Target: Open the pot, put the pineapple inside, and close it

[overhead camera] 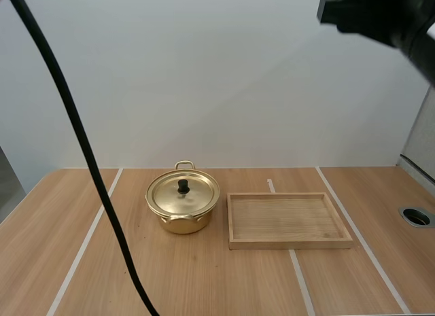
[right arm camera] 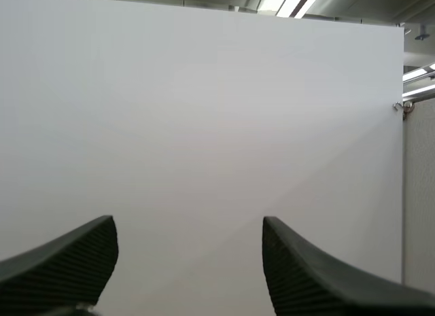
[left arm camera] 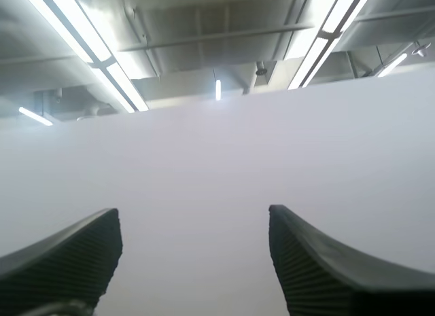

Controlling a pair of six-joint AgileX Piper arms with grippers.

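A gold pot (overhead camera: 182, 206) is sitting on the wooden table (overhead camera: 204, 282), its lid (overhead camera: 183, 192) resting closed on top. A wooden tray (overhead camera: 290, 244) is lying just beside it, at its 3 o'clock. My left gripper (left arm camera: 194, 221) is holding its fingers apart, gripping nothing. My right gripper (right arm camera: 189, 227) is doing likewise.

Left tool (left arm camera: 194, 261), fingers apart
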